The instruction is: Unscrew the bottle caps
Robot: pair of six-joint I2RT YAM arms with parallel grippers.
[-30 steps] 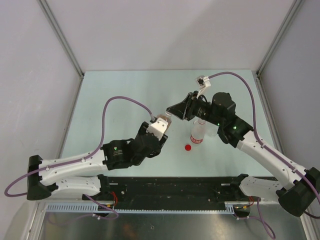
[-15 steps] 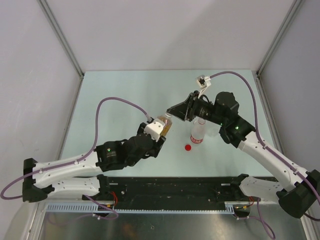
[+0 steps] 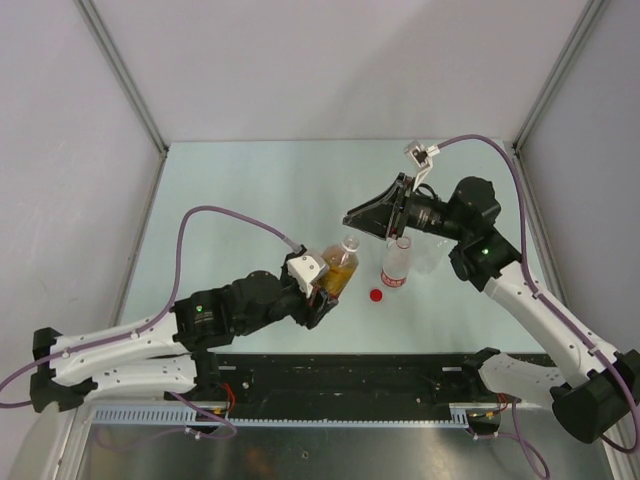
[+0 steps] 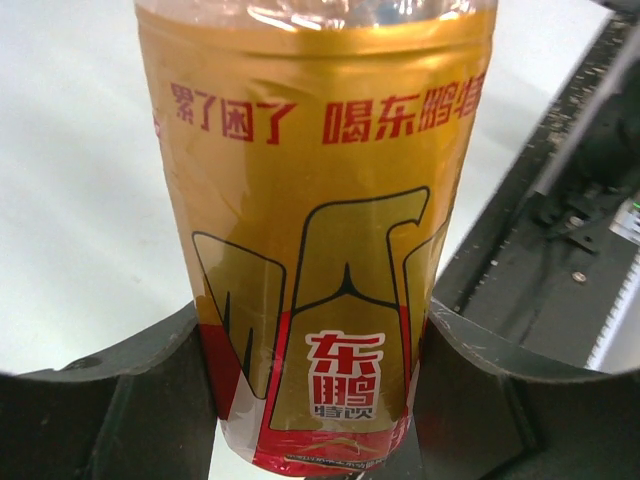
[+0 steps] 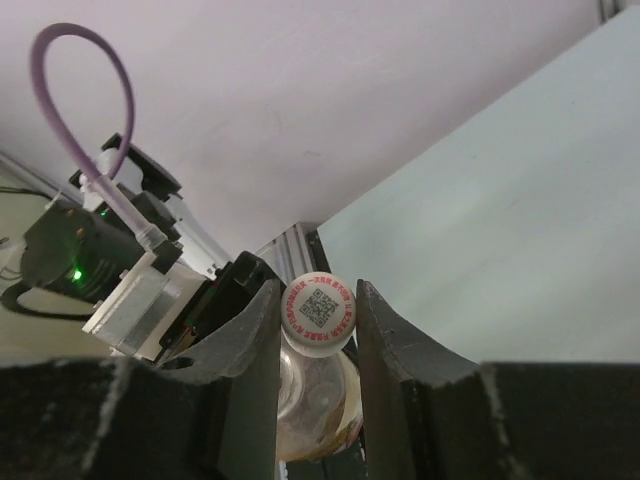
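My left gripper (image 4: 312, 322) (image 3: 322, 287) is shut on the amber bottle (image 4: 320, 200) (image 3: 338, 272), its fingers pressed on the lower gold-and-red label. The bottle leans with its neck toward my right gripper (image 5: 318, 300) (image 3: 349, 218). That gripper is shut on the bottle's white cap (image 5: 318, 312), which has a printed code on top. I cannot tell whether the cap is still on the neck. A red cap (image 3: 376, 295) lies on the table. Next to it stands the clear bottle with the red-and-white label (image 3: 394, 266).
A clear plain bottle (image 3: 431, 258) shows partly behind my right forearm. The black rail (image 3: 350, 375) (image 4: 560, 200) runs along the table's near edge, close under my left wrist. Purple cables arch over both arms. Grey walls close in the table (image 3: 250, 180).
My left arm has drawn back toward the near edge and turned, bringing the amber bottle into plain sight. My right gripper has shifted slightly right and away.
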